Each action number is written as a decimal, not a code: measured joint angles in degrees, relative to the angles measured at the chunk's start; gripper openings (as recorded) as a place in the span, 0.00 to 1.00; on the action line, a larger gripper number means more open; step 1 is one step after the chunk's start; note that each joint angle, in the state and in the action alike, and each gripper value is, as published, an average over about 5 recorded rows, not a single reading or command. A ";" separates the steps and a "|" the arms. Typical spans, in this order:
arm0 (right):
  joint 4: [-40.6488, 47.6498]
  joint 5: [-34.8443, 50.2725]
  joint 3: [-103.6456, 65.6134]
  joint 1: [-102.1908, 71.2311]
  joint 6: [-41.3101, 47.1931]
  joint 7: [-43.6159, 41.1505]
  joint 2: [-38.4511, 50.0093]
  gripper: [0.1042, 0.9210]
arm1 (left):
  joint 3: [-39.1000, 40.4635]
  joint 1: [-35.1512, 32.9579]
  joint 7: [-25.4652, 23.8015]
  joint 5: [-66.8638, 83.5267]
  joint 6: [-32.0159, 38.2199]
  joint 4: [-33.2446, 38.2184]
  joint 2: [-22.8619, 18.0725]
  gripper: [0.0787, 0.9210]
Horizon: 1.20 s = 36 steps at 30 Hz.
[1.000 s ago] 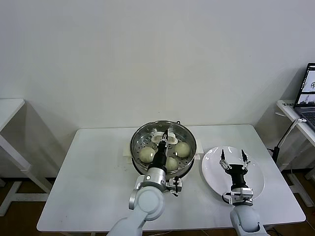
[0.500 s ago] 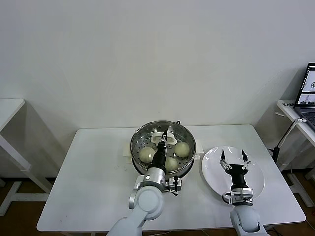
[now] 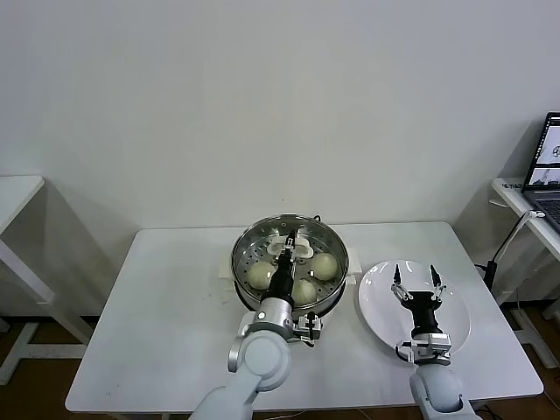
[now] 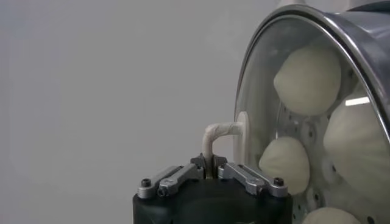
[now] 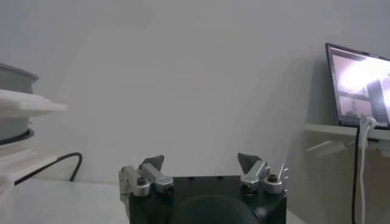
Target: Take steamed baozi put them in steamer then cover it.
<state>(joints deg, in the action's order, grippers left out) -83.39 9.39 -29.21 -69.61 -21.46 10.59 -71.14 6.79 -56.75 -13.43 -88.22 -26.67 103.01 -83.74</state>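
The steamer (image 3: 241,255) stands mid-table with several steamed baozi inside: one (image 3: 261,275) on its left side, one (image 3: 325,265) on its right and one (image 3: 304,290) at the front. Through the clear lid (image 4: 268,91) that rests on the pot, the left wrist view shows more baozi (image 4: 308,79). My left gripper (image 3: 290,238) reaches over the pot. Its jaws stand tight on either side of the lid's white handle (image 4: 214,135). My right gripper (image 3: 414,273) hovers open over the white plate (image 3: 455,306), with nothing between its fingers.
The plate lies to the right of the steamer, near the table's front right. A laptop (image 3: 549,162) sits on a side table at the far right, with a cable (image 5: 358,164) hanging from it. Another table edge (image 3: 17,188) shows at the far left.
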 measured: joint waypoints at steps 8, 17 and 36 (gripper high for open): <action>-0.01 -0.06 0.06 0.15 -0.01 -0.01 -0.06 0.88 | 0.02 -1.05 -0.11 0.37 -0.13 1.84 0.73 0.57; -0.17 -0.06 0.23 0.53 0.06 0.01 0.08 0.88 | 0.85 -3.13 -0.75 2.50 -0.52 6.32 3.37 0.85; -3.33 3.66 0.57 -1.24 3.88 0.39 1.74 0.88 | -13.80 -17.22 6.90 21.72 3.38 22.98 12.49 0.88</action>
<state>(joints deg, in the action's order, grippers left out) -86.73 13.05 -28.64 -70.84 -17.58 10.98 -69.39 -7.01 -73.97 -6.53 -66.49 -23.29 125.98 -71.24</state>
